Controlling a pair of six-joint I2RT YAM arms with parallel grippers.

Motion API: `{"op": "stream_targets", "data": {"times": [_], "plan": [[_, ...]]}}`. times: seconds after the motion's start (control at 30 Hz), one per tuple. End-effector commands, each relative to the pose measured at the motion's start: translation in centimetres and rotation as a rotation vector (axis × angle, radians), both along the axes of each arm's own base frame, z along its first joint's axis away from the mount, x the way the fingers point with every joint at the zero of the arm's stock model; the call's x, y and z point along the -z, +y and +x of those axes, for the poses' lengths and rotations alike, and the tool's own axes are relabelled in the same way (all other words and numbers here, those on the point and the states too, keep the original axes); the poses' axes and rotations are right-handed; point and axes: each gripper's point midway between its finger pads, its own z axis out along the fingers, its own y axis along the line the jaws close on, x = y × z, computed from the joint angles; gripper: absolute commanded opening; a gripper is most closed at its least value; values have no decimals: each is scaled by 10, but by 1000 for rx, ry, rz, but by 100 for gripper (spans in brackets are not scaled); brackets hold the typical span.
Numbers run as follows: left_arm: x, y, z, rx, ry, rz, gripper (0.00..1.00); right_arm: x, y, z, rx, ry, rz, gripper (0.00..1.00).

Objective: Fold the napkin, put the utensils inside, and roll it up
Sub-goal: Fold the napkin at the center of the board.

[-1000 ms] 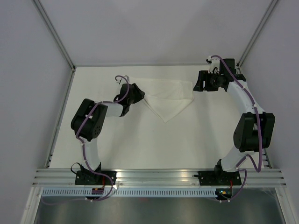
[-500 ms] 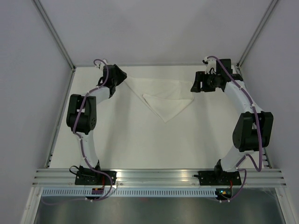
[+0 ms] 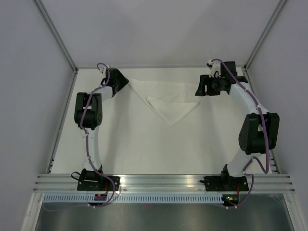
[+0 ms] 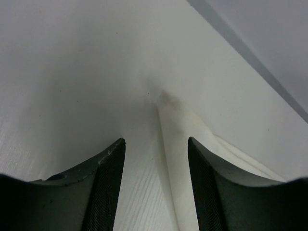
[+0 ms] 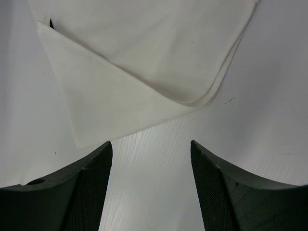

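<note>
Napkin (image 5: 144, 53) layers distinct from right wrist

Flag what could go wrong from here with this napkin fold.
1. The left hand stands open with only the thin left tip of the napkin ahead of its fingers. Closing could miss it, or pinch one layer and pull the fold apart.
2. The right hand hangs open short of the doubled right corner, whose layers lie offset, so a later roll may come out crooked.
</note>
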Motion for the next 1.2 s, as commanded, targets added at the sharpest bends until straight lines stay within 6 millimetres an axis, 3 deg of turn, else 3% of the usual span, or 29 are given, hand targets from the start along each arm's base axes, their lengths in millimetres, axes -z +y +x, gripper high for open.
{"op": "stream_targets", "data": {"times": [0.0,0.33,0.47,0.6,0.63,0.77,0.93,1.03,1.1,1.17], "plan": [[-8,-9,10,24,-20,-54,60,-9,4,5,-6,-15,6,72],[9,-11,22,-6,-4,-101,51,-6,4,5,-4,-7,0,70],[6,-12,29,-16,-13,-116,47,-6,4,5,-2,-7,-3,69],[11,-14,31,-20,3,-134,41,-5,3,6,0,-8,-5,69],[12,-14,31,-22,4,-136,35,-5,4,6,-2,-8,-7,69],[14,-13,25,-23,13,-140,20,-5,4,6,-2,-6,-6,69],[2,-9,18,-24,-29,-140,5,-2,6,4,-5,2,-7,69],[3,-2,0,-38,-34,-149,2,-2,8,4,-10,3,-7,68],[-9,4,-6,-47,-57,-153,2,0,9,3,-13,11,-7,68],[-5,12,-15,-60,-50,-152,2,0,9,3,-35,-2,-23,69]]}}
